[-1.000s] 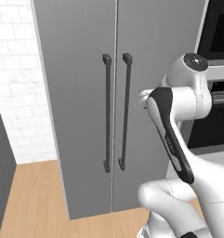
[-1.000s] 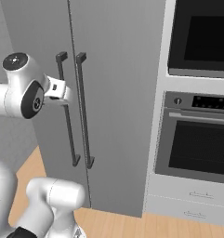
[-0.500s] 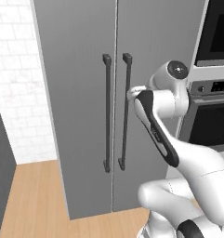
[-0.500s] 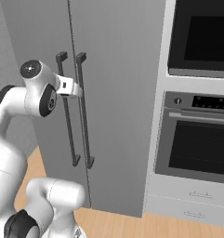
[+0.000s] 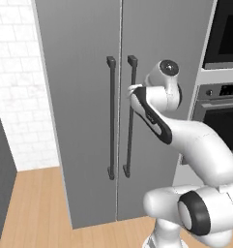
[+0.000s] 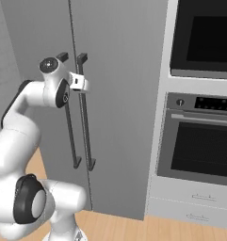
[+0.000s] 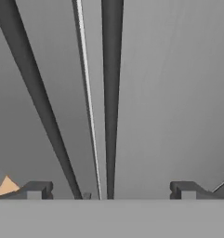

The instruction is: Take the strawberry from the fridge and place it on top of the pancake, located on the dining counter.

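Reaching toward the fridge (image 5: 84, 72), the gripper (image 7: 111, 189) has its fingers spread wide and holds nothing; in the hand view the right door's handle (image 7: 111, 93) runs up between the tips, about midway, toward 12 o'clock. Both doors are shut, so the task is barely begun: opening the door, finding the strawberry, carrying it to the pancake all remain. The strawberry is presumably behind those doors; I cannot tell where. Compared with a second ago, the arm has stretched forward, bringing the hand close up to the right handle (image 6: 84, 113).
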Robot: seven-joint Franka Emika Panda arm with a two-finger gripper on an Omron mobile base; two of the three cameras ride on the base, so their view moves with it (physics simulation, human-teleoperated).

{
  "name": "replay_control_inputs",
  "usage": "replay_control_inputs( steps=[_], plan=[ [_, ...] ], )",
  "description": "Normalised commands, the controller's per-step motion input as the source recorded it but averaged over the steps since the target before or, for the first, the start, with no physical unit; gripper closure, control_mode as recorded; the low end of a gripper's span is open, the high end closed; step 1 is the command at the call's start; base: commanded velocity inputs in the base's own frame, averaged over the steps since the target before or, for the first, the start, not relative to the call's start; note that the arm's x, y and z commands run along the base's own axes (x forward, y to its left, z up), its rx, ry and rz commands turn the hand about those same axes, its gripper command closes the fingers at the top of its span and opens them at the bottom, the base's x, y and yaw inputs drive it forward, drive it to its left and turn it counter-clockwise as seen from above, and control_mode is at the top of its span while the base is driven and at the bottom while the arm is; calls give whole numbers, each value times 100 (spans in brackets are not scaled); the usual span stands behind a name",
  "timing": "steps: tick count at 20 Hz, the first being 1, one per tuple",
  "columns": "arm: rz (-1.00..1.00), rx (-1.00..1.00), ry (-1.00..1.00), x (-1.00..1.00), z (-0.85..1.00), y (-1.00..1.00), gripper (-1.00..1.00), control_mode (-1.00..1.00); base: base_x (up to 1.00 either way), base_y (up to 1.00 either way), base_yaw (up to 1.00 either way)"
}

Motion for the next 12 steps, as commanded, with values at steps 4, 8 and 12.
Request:
replay_control_inputs(
  steps=[4,8,12],
  plan=[
    [0,0,-2,64,-7,0,-100,-100,0,0,0],
    [0,0,-6,60,-13,1,-100,-100,0,0,0],
    [0,0,-11,56,-23,1,-100,-100,0,0,0]
  ],
)
